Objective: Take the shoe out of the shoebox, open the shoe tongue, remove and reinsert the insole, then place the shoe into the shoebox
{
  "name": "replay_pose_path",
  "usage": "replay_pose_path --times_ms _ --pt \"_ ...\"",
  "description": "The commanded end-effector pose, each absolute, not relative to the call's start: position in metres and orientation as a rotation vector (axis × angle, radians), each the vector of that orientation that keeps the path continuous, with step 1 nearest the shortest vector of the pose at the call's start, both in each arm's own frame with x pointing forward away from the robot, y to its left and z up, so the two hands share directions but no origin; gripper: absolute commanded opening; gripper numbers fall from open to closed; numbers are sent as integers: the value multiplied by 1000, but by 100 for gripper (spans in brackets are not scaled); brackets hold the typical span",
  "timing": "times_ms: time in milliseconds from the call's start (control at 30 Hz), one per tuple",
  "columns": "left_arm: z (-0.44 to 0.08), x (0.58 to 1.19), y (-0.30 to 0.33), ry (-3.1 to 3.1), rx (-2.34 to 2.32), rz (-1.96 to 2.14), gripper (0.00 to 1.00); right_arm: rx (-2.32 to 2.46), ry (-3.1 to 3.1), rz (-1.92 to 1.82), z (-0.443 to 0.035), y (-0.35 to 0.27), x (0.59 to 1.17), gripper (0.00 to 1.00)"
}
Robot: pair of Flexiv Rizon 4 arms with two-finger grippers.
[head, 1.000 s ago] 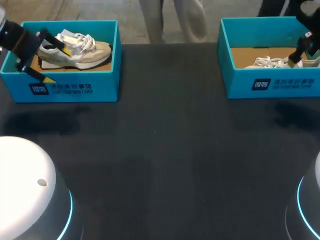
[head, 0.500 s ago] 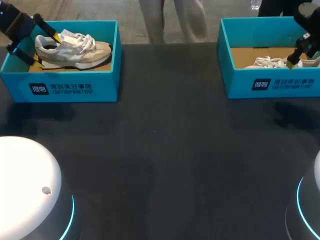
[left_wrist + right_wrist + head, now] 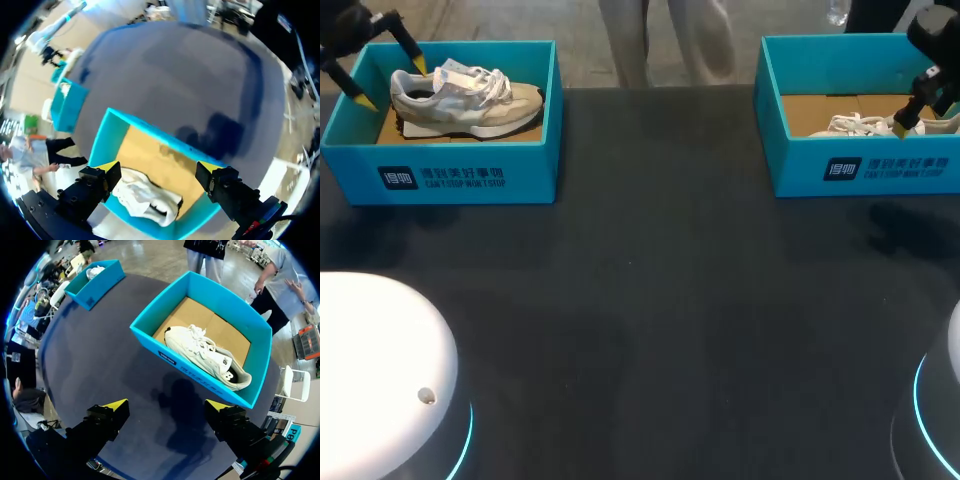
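The left jaws hang open above the heel end of the left box (image 3: 470,175), where a beige shoe (image 3: 470,100) lies. The right jaws gape open too, over the table in front of the right box (image 3: 880,165) holding a white shoe (image 3: 855,125).

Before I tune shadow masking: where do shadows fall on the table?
Head view: a dark patch on the table in front of the right shoebox. Right wrist view: the same spot, darker. Left wrist view: shadow beyond the left shoebox.
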State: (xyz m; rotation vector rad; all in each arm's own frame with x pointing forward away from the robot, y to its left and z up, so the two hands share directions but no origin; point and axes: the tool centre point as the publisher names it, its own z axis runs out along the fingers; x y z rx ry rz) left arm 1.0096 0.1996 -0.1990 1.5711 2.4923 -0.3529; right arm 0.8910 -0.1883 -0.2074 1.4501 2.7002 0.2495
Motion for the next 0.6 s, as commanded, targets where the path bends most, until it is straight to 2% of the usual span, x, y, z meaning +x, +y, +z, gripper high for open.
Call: replay_pose_path --times_ms 33,600 --pt "-197 1025 206 2443 1942 148 100 1451 2702 247 -207 -188 892 100" --pt "-241 1097 266 2286 2043 258 100 1451 2702 247 -207 -188 892 100"
